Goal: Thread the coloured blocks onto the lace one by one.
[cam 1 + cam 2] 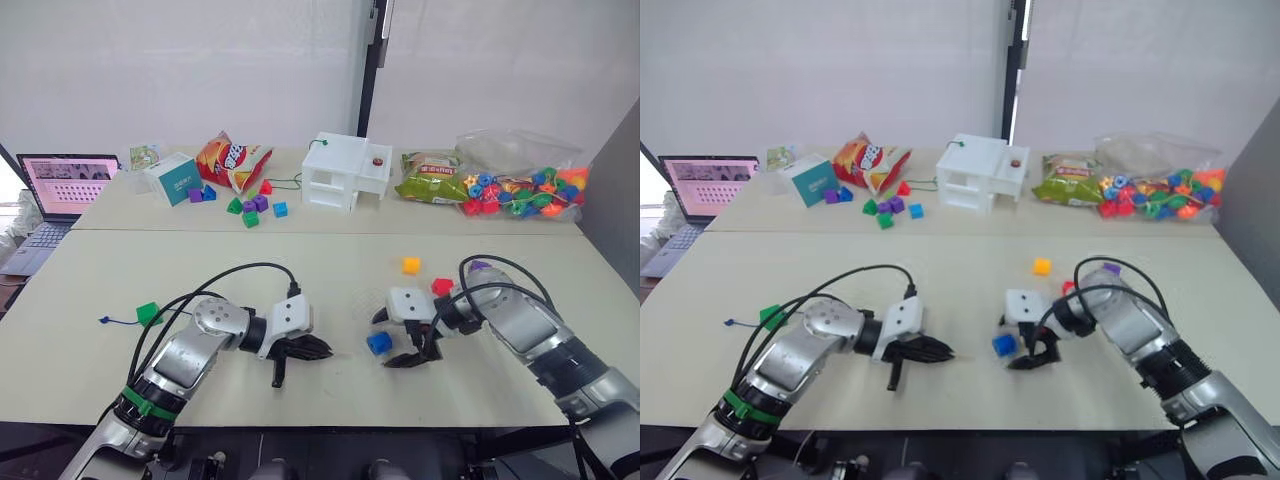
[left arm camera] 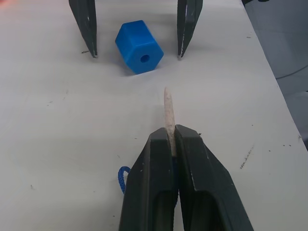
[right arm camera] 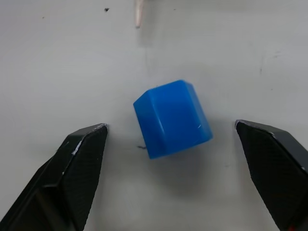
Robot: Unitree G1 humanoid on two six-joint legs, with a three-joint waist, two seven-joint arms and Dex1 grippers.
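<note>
While the left end effector (image 2: 171,144) pinches the lace (image 2: 169,113) closed just behind its stiff pale tip, the right end effector (image 3: 171,139) stands wide open with a finger on either side of the blue block (image 3: 172,118), touching neither face. In the left eye view that block (image 1: 379,343) sits lower centre-right on the worktop (image 1: 300,260), with the red (image 1: 441,287) and yellow (image 1: 411,265) blocks just above it and the green one (image 1: 149,313) at far left on the trailing lace. The hole faces the tip but sits slightly off its line. I judge the main risk is the block skidding or twisting as the fingers close unevenly, turning the hole away. A tip pushed in early would shove the loose block.
</note>
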